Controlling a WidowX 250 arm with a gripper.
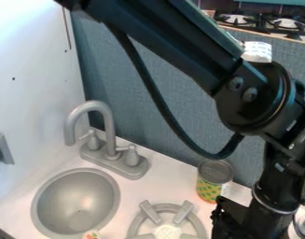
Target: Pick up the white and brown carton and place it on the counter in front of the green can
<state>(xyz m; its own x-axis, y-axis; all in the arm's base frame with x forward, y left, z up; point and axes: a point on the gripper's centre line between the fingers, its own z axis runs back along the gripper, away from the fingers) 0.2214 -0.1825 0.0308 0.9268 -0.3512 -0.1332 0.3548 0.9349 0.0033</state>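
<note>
Jaws of the black gripper (232,220): whether wide or narrow, I cannot tell. It is near the upright can (213,180) with the yellow-and-green label, at the can's five o'clock; the gray burner (168,230) sits toward its seven, the faucet (109,142) toward its ten.

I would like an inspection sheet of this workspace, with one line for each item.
Surface: white counter with a grey sink, faucet and burner.
Job's things: one can with a green and yellow label, upright beyond the burner.
Clutter: small object at the sink's near edge, cut off by the picture's bottom edge.
Gripper: black gripper, lower right, near the can.
Cables: black cable looping below the arm.
Surroundings: white wall, blue-grey panel, stove behind.
</note>
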